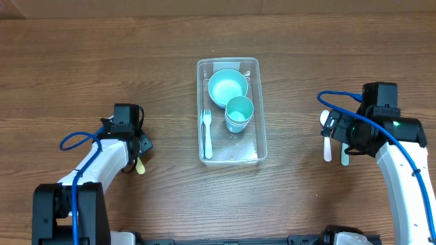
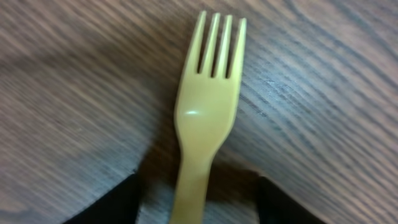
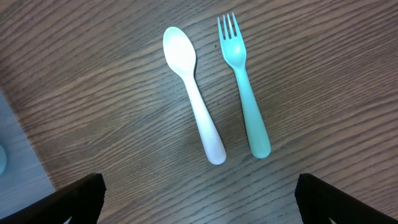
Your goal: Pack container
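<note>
The clear plastic container point(image 1: 253, 67) stands at the table's middle. It holds a teal bowl point(image 1: 227, 87), a teal cup point(image 1: 239, 113) and a white fork point(image 1: 207, 133). My left gripper point(image 1: 141, 147) is low over a yellow fork point(image 2: 208, 106) that lies on the wood. Its open fingers point(image 2: 196, 190) straddle the handle with gaps on both sides. My right gripper point(image 1: 332, 129) is open wide point(image 3: 199, 193) above a white spoon point(image 3: 193, 93) and a teal fork point(image 3: 245, 93), which lie side by side on the table.
The yellow fork's handle end point(image 1: 140, 166) shows beside the left arm. The white spoon point(image 1: 326, 139) and the teal fork point(image 1: 345, 158) lie right of the container. The container's edge point(image 3: 15, 149) shows at the left of the right wrist view.
</note>
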`<move>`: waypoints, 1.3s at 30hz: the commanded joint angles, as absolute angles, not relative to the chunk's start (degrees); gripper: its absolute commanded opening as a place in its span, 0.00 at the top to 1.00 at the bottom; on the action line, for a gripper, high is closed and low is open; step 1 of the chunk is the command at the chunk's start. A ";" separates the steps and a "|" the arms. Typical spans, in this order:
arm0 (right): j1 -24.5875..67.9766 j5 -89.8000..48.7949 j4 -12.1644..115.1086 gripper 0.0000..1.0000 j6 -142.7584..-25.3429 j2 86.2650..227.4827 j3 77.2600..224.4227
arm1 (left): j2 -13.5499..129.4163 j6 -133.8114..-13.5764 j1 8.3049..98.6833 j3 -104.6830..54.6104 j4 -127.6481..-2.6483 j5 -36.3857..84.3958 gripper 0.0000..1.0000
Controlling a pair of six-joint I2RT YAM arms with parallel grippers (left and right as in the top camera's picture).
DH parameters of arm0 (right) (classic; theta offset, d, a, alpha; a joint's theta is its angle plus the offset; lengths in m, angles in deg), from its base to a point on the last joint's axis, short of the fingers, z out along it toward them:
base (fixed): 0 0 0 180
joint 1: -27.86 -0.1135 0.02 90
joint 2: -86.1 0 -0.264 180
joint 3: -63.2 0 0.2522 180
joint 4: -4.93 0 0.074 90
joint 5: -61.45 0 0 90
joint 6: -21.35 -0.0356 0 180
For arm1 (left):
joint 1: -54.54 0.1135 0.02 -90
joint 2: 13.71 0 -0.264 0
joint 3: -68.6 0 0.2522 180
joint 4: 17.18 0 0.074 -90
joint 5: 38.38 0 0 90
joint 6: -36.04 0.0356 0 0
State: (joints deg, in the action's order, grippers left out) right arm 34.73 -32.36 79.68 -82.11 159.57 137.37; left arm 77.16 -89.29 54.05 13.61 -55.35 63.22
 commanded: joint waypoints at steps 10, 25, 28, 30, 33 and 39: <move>34.99 -32.49 79.37 0.00 -82.13 159.42 137.56 | 80.13 -88.20 54.25 6.79 -64.53 60.81 0.87; 35.02 -32.49 79.37 0.00 -82.13 159.42 137.56 | 74.97 -90.03 32.11 -18.17 -77.29 59.50 0.82; 34.99 -32.49 79.37 0.00 -82.13 159.42 137.56 | 74.97 -89.66 31.67 -20.38 -81.73 63.46 0.71; 34.99 -32.49 79.37 0.00 -82.13 159.42 137.56 | 74.99 -86.58 32.63 -20.36 -86.03 66.93 0.65; 34.99 -32.49 79.37 0.00 -82.13 159.42 137.56 | 74.99 -77.57 33.46 -20.03 -92.31 69.01 0.56; 34.99 -32.49 79.37 0.00 -82.13 159.42 137.56 | 75.10 -76.63 33.77 -5.43 -70.49 68.81 0.39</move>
